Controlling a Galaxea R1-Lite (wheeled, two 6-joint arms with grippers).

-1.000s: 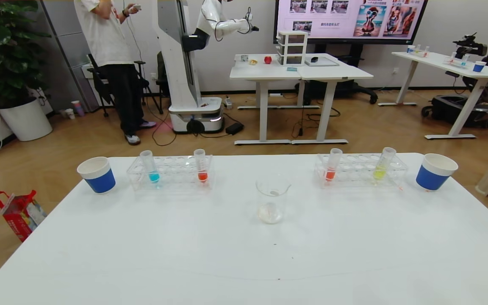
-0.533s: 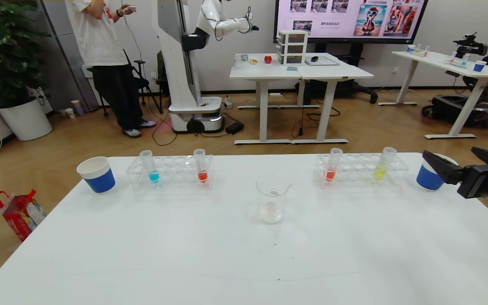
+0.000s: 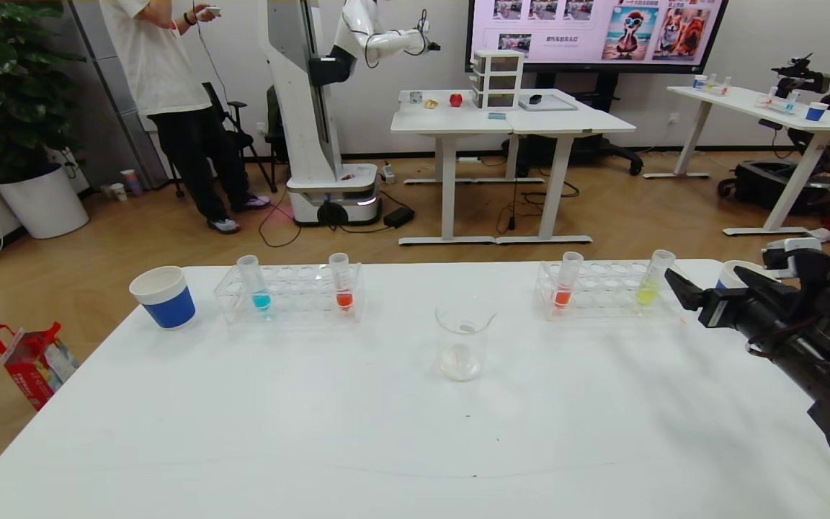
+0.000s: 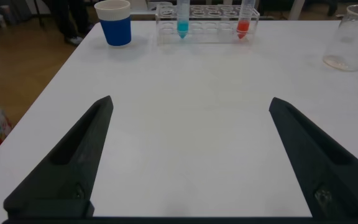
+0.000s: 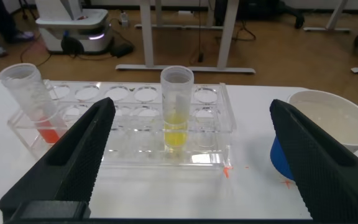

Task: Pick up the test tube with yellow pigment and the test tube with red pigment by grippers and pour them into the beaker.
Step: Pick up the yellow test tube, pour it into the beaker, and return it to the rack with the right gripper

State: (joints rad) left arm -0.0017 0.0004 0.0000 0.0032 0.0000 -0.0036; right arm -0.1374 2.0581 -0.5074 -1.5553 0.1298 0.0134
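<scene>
A: Nearest items first. Left gripper [image 4: 188,155]?

B: Seen only in left wrist view: low over the table [image 3: 314,432], near edge, fingers spread wide, nothing btwn them. Idle.

A: Right gripper [image 3: 703,292]?

B: Over the table's right side, fingers wide apart, nothing held. Pointed at the right rack [image 3: 606,292]; right wrist view puts the test tube with yellow pigment [image 5: 176,109] in line btwn the fingers, but farther off, no contact.

A: Beaker [image 3: 462,339]?

B: Table centre, upright, well apart from both grippers.

A: Tubes?

B: Yellow tube stands tilted in the right rack, towards its right end. Test tube with red pigment [image 3: 566,280] in same rack, left end. Left rack [image 3: 289,292] holds a blue tube [image 3: 252,282] and another red tube [image 3: 341,281].

A: Far corners?

B: Paper cup [image 3: 163,296] left of left rack; second cup [image 5: 319,134] right of right rack, partly behind the right arm in head view.
</scene>
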